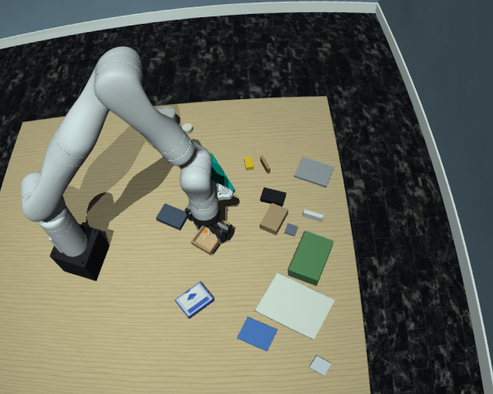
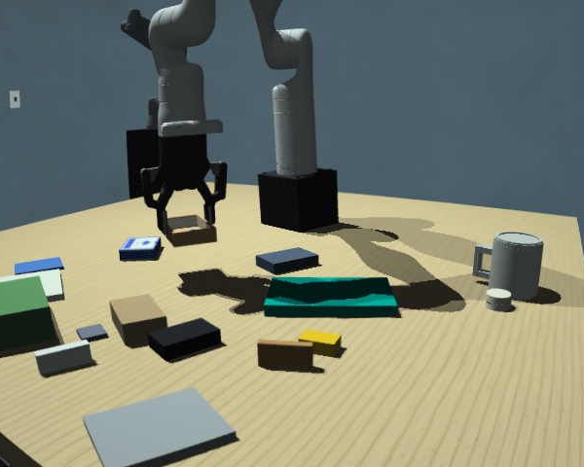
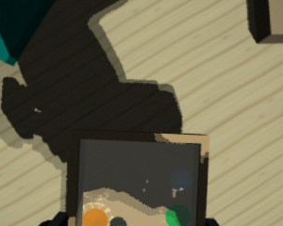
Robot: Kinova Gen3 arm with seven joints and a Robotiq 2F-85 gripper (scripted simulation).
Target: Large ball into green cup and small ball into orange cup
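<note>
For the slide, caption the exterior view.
Pincer grips the wooden puzzle, lifted off the cluttered table, beside the blue card box.

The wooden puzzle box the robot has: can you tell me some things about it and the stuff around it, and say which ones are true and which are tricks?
1. The gripper is shut on the wooden puzzle. True.
2. In the wrist view, the orange cup is on the left and the green cup on the right. True.
3. The puzzle lies flat on the table. False: it is held up off the table, its shadow cast apart from it.
4. The grey mug lies tipped on its side. False: it stands upright.
5. A teal tray sits on the table. True.
6. The yellow block sits on top of the green box. False: it rests on the table beside a brown block.
</note>
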